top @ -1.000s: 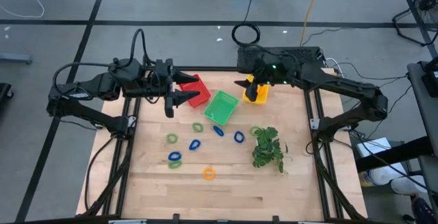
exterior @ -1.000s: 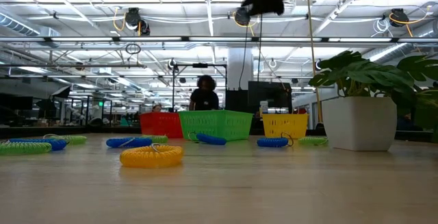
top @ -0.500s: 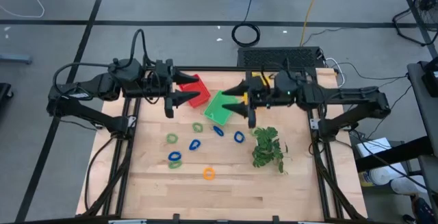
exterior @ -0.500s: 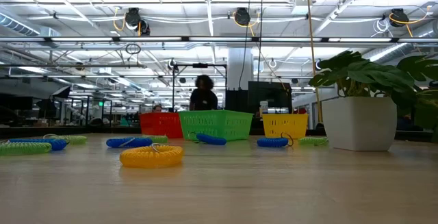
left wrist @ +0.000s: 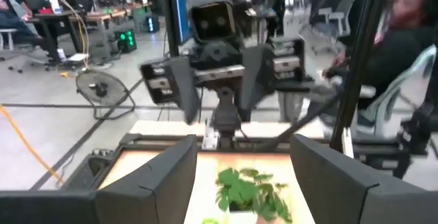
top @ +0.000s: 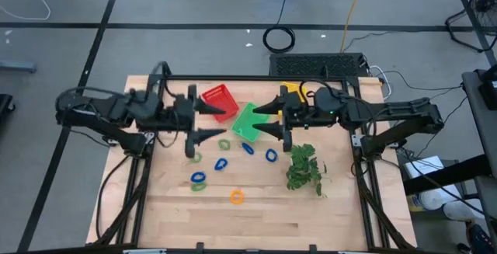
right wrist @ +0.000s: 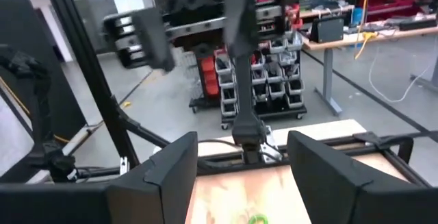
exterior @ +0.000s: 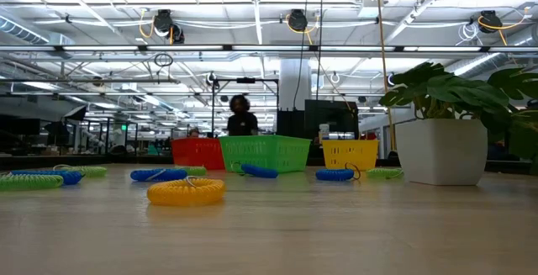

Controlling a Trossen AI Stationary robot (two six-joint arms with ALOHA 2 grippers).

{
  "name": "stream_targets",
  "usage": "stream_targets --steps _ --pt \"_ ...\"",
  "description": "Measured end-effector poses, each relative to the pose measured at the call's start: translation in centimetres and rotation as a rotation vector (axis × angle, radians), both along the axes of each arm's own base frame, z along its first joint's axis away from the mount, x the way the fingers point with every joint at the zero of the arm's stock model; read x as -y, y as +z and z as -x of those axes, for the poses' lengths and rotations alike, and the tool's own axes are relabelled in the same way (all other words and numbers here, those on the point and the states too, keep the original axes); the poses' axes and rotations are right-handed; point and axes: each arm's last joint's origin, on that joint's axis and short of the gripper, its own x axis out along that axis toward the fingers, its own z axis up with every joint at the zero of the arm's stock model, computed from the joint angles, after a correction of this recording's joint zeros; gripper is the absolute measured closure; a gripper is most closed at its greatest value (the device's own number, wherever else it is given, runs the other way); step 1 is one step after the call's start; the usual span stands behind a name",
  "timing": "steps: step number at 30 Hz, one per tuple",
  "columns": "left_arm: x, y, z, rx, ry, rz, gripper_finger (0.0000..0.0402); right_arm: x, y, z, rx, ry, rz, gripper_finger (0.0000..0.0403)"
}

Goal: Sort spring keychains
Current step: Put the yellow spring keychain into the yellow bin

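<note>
High view: left gripper (top: 208, 119) hangs with fingers apart and empty over the tabletop (top: 264, 215), between the red basket (top: 219, 102) and a green keychain (top: 224, 144). Right gripper (top: 262, 119), fingers likewise apart and empty, faces it above the green basket (top: 250, 121). The keychains lie loose in the middle: blue (top: 220, 164), green (top: 194, 157), orange (top: 237, 197), with one blue (top: 247, 148) just beside the green basket. The two grippers sit close, so both reaching for the middle cluster could collide. The plant (top: 304, 168) near another blue loop (top: 271, 155) could snag the right arm.
</note>
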Motion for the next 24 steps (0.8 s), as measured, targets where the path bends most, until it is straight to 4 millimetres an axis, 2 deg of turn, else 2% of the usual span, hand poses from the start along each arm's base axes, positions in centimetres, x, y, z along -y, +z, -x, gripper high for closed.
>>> stream_targets --steps 6,14,19,24 --pt "2.9 -0.8 -0.2 -0.044 -0.061 -0.048 0.0158 0.0 -0.1 0.1 -0.010 0.000 0.001 0.0190" --pt "6.5 -3.2 -0.7 -0.192 -0.152 -0.075 0.0158 0.0 0.0 0.1 -0.010 0.001 -0.012 0.0190" --pt "8.5 -3.6 -1.3 -0.345 -0.199 -0.133 0.0158 0.0 0.0 0.1 -0.010 0.001 -0.012 0.0190" --pt "9.6 -3.6 -2.5 -0.523 -0.208 -0.194 0.0158 0.0 0.0 0.1 -0.010 0.001 -0.012 0.0190"
